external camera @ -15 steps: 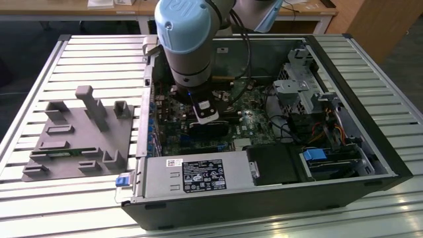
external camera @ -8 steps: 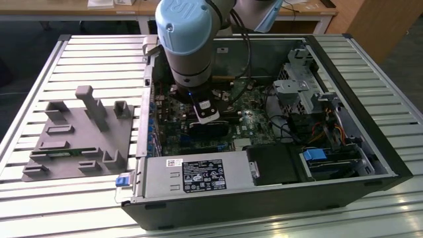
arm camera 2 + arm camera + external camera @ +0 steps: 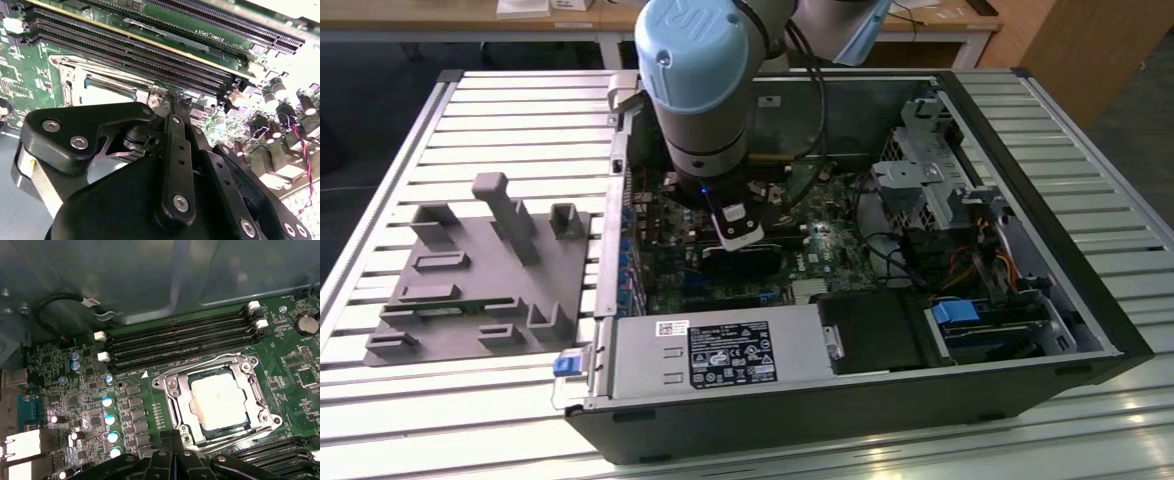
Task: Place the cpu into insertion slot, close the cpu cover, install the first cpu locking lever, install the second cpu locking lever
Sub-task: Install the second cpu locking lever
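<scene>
An open computer case [image 3: 1067,330] lies on the worktop [image 3: 520,110], a fixture block [image 3: 480,270] at the exterior view's left. Inside, the cpu [image 3: 220,402] sits in the insertion slot [image 3: 192,390], the cpu cover [image 3: 252,390] down around it, memory slots [image 3: 180,342] alongside. The pincer [image 3: 172,452] hangs just beside the socket.

No print can be read: a label [image 3: 727,362] on the grey power supply [image 3: 640,350], a white tag [image 3: 91,302] on a black cable [image 3: 42,307].

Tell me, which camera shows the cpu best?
The first wrist view: the cpu lies fully in sight, framed by the cover. The second wrist view catches a sliver behind the gripper; the exterior view's arm blocks it.
</scene>
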Robot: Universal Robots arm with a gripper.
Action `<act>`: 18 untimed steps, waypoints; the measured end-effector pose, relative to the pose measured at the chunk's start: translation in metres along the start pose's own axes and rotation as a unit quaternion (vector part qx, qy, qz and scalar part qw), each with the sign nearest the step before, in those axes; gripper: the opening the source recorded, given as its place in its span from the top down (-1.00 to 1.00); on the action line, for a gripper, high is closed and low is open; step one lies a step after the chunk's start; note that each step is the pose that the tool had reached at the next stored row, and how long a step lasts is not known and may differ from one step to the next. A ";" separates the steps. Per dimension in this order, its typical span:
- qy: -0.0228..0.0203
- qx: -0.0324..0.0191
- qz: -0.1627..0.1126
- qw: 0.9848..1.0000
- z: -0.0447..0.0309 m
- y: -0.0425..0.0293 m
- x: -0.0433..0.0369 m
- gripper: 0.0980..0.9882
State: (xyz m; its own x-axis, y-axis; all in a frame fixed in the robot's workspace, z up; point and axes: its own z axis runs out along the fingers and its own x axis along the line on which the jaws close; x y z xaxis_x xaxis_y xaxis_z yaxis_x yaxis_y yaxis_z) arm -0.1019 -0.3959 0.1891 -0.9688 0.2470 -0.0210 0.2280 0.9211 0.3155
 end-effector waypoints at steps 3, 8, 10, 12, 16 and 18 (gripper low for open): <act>0.000 0.000 0.000 1.000 -0.0025 0.0009 -0.0001 0.99; 0.000 0.000 0.000 1.000 -0.0188 0.0063 -0.0006 0.99; 0.000 0.000 0.000 1.000 -0.0258 0.0087 -0.0007 0.99; -0.001 0.003 -0.001 1.000 -0.0296 0.0100 -0.0009 0.99; -0.005 0.020 -0.002 1.000 -0.0309 0.0108 -0.0025 0.99; -0.006 0.022 -0.002 1.000 -0.0305 0.0117 -0.0061 0.99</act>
State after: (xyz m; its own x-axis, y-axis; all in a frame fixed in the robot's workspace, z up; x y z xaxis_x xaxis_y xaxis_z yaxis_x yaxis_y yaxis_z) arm -0.0963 -0.3958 0.2218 -0.9684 0.2473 -0.0328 0.2292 0.9341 0.2738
